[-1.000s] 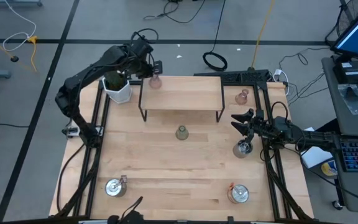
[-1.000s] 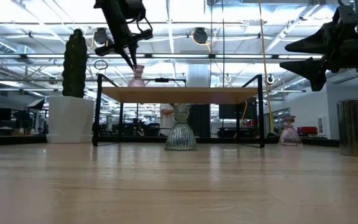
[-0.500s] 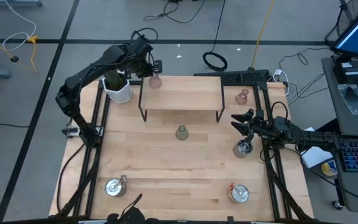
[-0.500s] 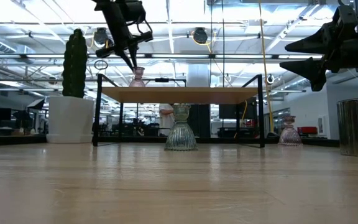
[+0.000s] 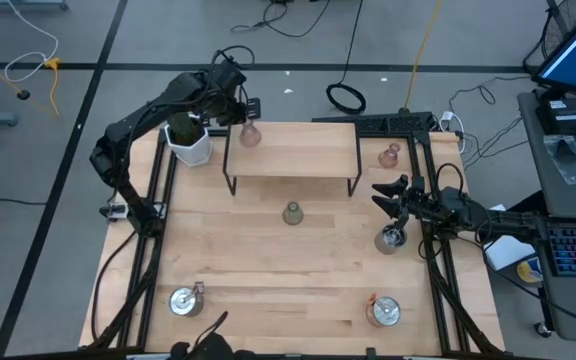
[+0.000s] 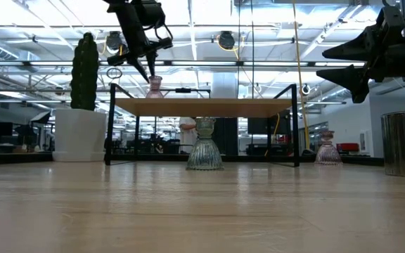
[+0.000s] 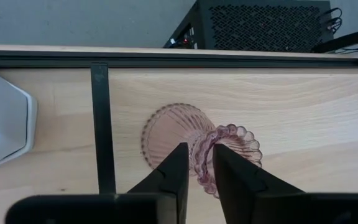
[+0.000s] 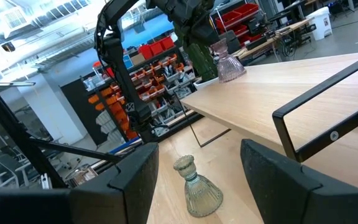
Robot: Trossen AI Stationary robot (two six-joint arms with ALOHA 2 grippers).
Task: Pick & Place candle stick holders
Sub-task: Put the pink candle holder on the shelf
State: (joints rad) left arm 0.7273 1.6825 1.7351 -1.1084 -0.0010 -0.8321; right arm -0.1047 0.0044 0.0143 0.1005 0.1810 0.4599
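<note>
Pink candle stick holder (image 7: 194,142) stands upright on shelf (image 5: 298,152), rim upward.

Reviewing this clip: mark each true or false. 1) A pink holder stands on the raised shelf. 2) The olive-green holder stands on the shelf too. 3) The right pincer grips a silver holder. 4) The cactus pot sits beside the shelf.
1) True: the pink holder stands on the raised shelf, the left pincer around its rim.
2) False: the olive-green holder stands on the table in front of the shelf.
3) False: the right pincer is open and holds nothing; a silver holder stands nearby.
4) True: the cactus pot stands beside the shelf.
</note>
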